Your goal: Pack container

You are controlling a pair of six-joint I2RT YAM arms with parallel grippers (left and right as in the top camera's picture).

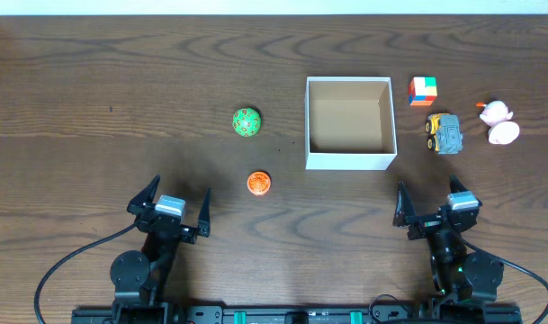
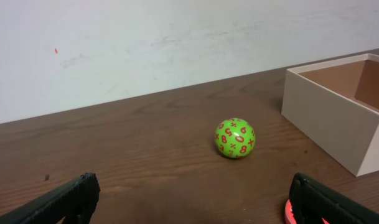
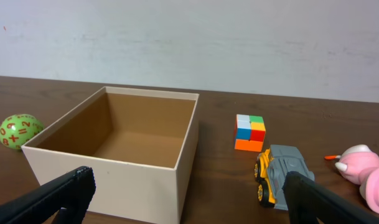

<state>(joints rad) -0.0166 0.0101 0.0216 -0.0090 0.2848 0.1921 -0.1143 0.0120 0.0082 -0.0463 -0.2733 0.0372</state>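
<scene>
The container (image 1: 350, 162), a white-walled square box with a bare brown inside, stands open just right of the table's middle. Both grippers hover near the front edge, apart from everything. My left gripper (image 1: 180, 189) is open and empty; in its wrist view (image 2: 192, 183) the container's wall (image 2: 326, 118) is far right. My right gripper (image 1: 427, 187) is open and empty too, just in front of the container's right corner; its wrist view (image 3: 189, 177) looks over the near wall (image 3: 114, 180).
A green numbered ball (image 1: 247, 121) (image 2: 235, 138) and a small round orange toy (image 1: 259, 183) lie left of the container. To its right sit a colour cube (image 1: 423, 90) (image 3: 250, 132), a grey-yellow toy truck (image 1: 444, 133) (image 3: 282, 171) and a pink toy (image 1: 499, 122).
</scene>
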